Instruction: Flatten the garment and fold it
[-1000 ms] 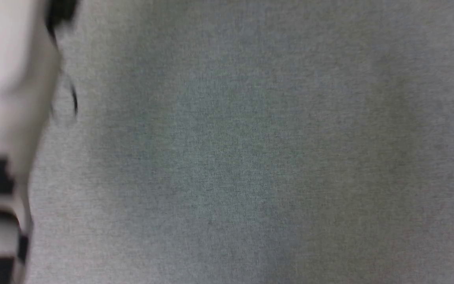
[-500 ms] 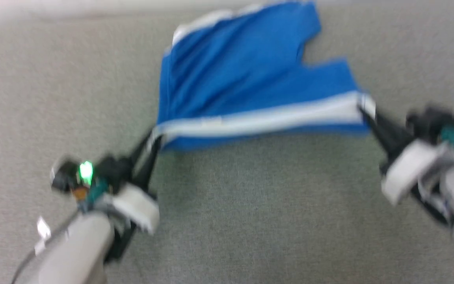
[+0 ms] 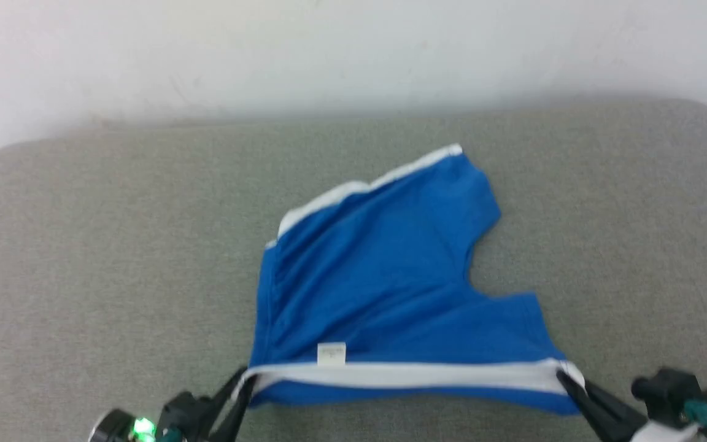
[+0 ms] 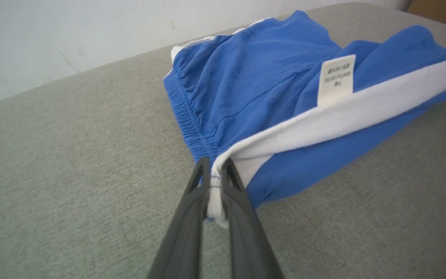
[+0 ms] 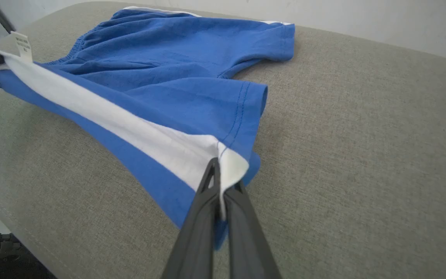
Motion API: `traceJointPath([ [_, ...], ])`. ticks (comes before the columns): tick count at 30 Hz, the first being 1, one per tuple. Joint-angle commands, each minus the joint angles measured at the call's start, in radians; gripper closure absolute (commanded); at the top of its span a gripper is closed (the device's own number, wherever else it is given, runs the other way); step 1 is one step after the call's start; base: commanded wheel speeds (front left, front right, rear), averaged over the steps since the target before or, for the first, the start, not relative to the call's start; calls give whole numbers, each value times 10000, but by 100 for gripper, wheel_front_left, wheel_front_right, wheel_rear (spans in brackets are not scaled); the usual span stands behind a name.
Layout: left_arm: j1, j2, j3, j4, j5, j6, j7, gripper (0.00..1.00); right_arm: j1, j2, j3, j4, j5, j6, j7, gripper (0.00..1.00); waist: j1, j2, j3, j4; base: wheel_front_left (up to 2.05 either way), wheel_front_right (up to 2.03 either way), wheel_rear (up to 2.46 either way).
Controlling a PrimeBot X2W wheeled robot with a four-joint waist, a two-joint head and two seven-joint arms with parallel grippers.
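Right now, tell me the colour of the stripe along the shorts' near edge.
White stripe, on blue shorts; clearest in the right wrist view.

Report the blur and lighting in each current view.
Head view: slightly soft, the garment readable, the wall washed out with a pinkish tint at top left. Left wrist view: sharp, tag print almost legible. Right wrist view: sharp stitching, even light, no glare.

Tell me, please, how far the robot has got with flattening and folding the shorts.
Done: the shorts lie mostly spread on the grey cushion. In hand: the left gripper and right gripper each pinch one end of the near white stripe, stretched taut between them. Left: wrinkles by the waistband to smooth, and no fold made yet.
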Motion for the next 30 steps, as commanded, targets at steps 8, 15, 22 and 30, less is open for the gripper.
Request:
traceJointPath([
  [8,-213,113,-191,-452,111,-7,262,100,527,588,-1518,-1057,-863,-25,391,100,3,0,-319,394,0,0,0],
  [15,-2281,-396,-160,348,507,-326,297,100,-1957,671,-1519,-511,-1365,-25,846,100,3,0,616,631,0,0,0],
  [22,-4122,-1185,68,1579,505,-417,194,100,-5026,635,-694,1320,-1382,-25,1370,100,3,0,2103,1015,0,0,0],
  [30,-5341,-1752,296,2817,527,-254,-113,100,-8121,1286,344,3950,-1334,-25,1976,100,3,0,3295,1182,0,0,0],
])
